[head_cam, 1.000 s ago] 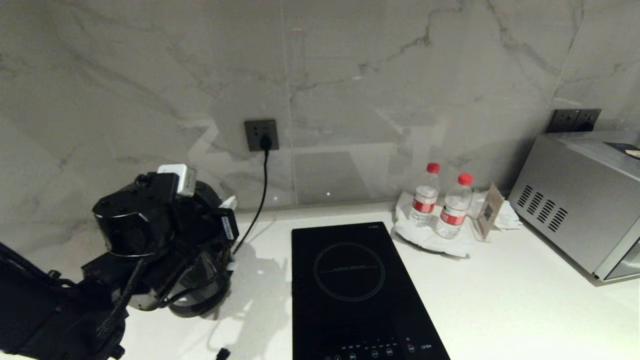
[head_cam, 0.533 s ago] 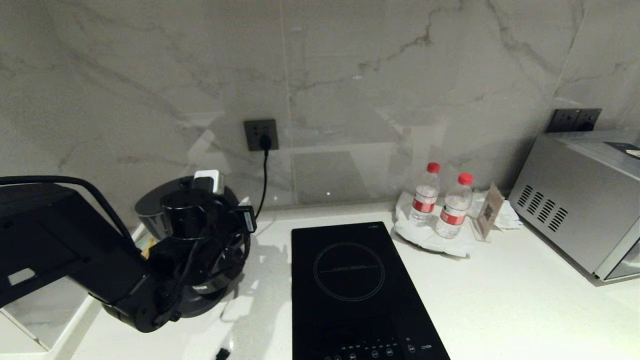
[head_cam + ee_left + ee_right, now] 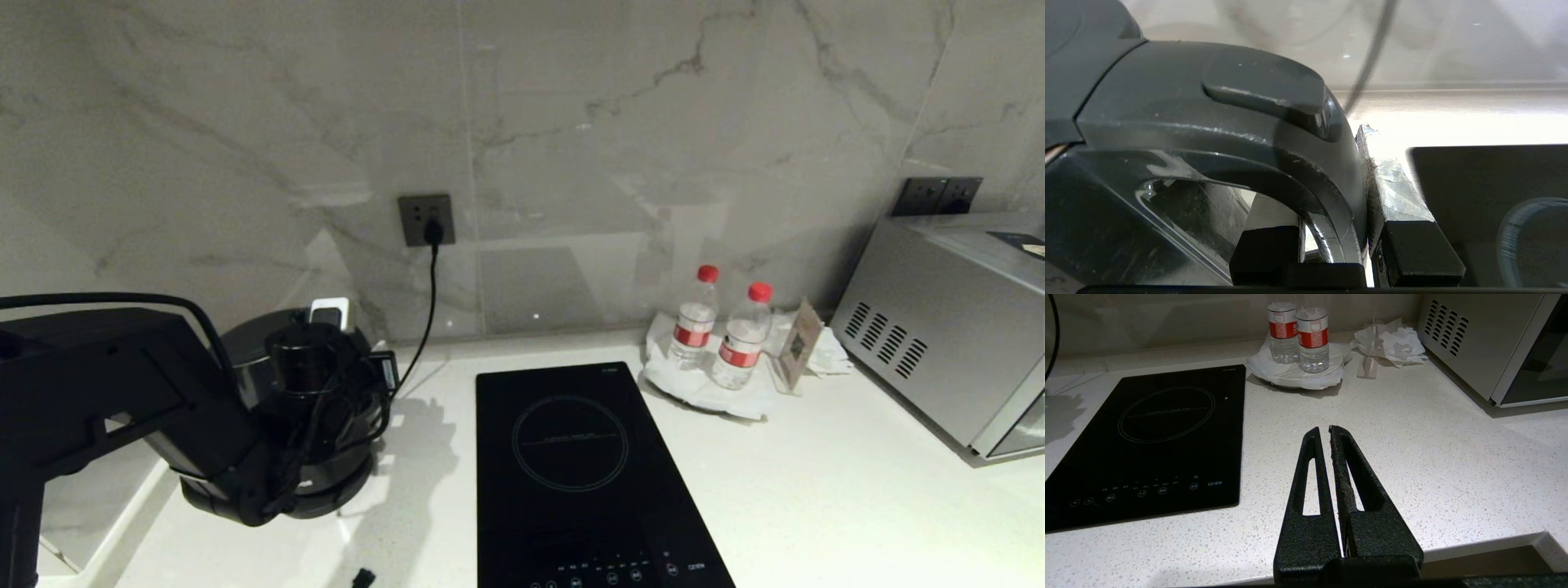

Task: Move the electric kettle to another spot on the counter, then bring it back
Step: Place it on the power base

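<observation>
Cooktop (image 3: 1147, 445) panel marking "C21EW" — red-labelled water bottles (image 3: 1313, 339) — label text unreadable.

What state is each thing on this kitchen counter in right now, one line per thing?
electric kettle: upright at the counter's left end, handle gripped.
left gripper: shut on the kettle handle.
right gripper: shut, empty, above the counter.
cooktop: nothing on it.
two water bottles: upright, red caps on.
power cord: plugged into the wall socket.

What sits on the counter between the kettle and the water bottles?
In the head view, the black cooktop lies between the electric kettle and the water bottles.
</observation>
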Available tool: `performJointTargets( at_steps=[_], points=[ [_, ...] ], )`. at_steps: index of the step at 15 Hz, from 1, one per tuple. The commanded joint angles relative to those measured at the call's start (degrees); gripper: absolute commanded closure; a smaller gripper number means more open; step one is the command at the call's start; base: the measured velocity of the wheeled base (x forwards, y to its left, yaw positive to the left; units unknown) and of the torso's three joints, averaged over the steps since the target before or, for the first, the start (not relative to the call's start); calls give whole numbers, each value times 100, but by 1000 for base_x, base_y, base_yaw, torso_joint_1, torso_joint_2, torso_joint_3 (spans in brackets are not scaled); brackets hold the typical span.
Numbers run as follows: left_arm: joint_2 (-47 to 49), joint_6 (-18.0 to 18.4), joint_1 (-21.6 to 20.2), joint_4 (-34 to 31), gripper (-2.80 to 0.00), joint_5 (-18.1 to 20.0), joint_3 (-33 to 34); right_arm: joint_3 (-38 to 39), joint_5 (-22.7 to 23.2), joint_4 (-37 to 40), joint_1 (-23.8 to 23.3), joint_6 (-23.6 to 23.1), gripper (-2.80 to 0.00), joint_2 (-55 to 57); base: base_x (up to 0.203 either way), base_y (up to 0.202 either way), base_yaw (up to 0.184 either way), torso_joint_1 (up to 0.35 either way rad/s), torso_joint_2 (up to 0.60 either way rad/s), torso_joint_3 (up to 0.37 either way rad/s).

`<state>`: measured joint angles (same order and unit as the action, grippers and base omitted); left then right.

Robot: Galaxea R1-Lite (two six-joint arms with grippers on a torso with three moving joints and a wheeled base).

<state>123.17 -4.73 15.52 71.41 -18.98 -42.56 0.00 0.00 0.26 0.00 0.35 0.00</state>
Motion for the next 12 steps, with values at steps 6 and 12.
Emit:
performJointTargets(
  at_steps=[6, 12],
  points=[
    [166, -2, -64, 627, 0, -2, 510, 0, 0, 0, 0, 0, 0, 0, 0, 0, 0, 0, 0, 0],
    [54, 7, 51, 1340, 0, -9, 1201, 0, 0, 0, 0, 0, 0, 0, 0, 0, 0, 0, 0, 0]
  ],
)
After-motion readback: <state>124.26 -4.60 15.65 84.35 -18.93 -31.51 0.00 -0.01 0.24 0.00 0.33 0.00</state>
